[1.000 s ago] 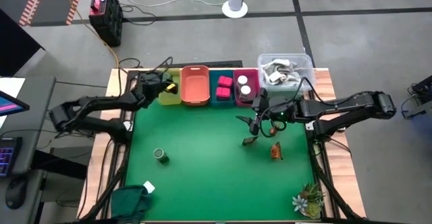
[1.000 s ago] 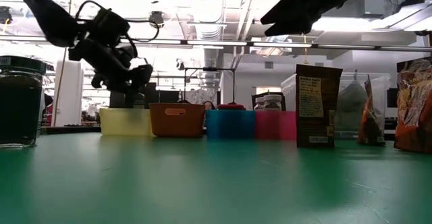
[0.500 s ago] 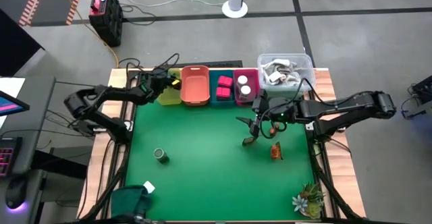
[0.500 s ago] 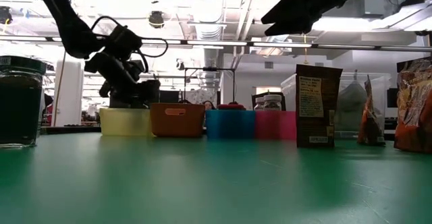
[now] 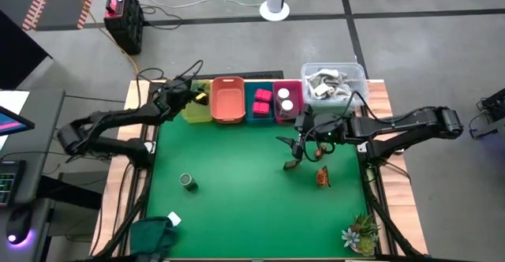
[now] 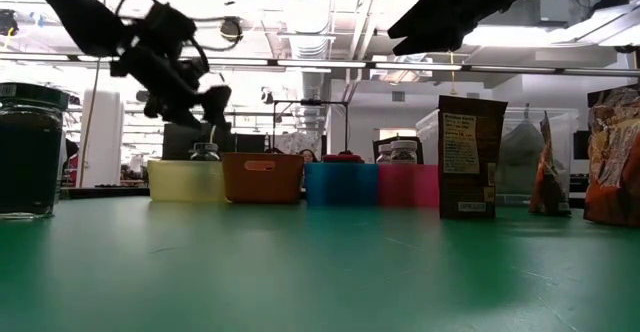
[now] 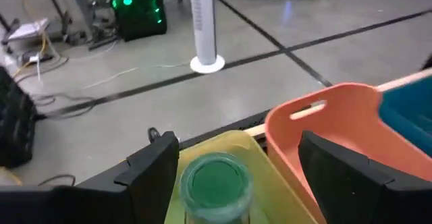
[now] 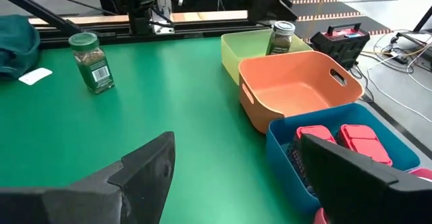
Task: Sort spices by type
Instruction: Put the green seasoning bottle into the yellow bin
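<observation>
A dark green jar [image 7: 216, 183] stands upright in the yellow bin [image 5: 197, 110]; it also shows in the low view as the jar [image 6: 205, 152]. My left gripper [image 7: 236, 146] is open just above it, a finger on either side, touching nothing; the left gripper [image 6: 195, 87] hangs clear over the bin. A second green jar [image 5: 188, 181] stands on the green mat. My right gripper [image 5: 294, 144] is open in the air over a brown pouch [image 5: 290, 165] that stands upright; another pouch [image 5: 322, 176] lies near it. Pink packets [image 8: 337, 136] sit in the blue bin.
Four bins line the far edge: yellow, orange bin [image 5: 227, 100], blue bin [image 5: 261, 104], pink bin [image 5: 286, 102] with white-capped jars. A clear tub [image 5: 333, 80] stands to the right of them. A plant [image 5: 361, 232] sits at the near right corner, a dark cloth [image 5: 154, 234] at the near left.
My left gripper dipped down into the yellow bin, then rose again and drew back a little toward the table's left. The small green jar now stands in the yellow bin, free of the fingers. The right arm kept still.
</observation>
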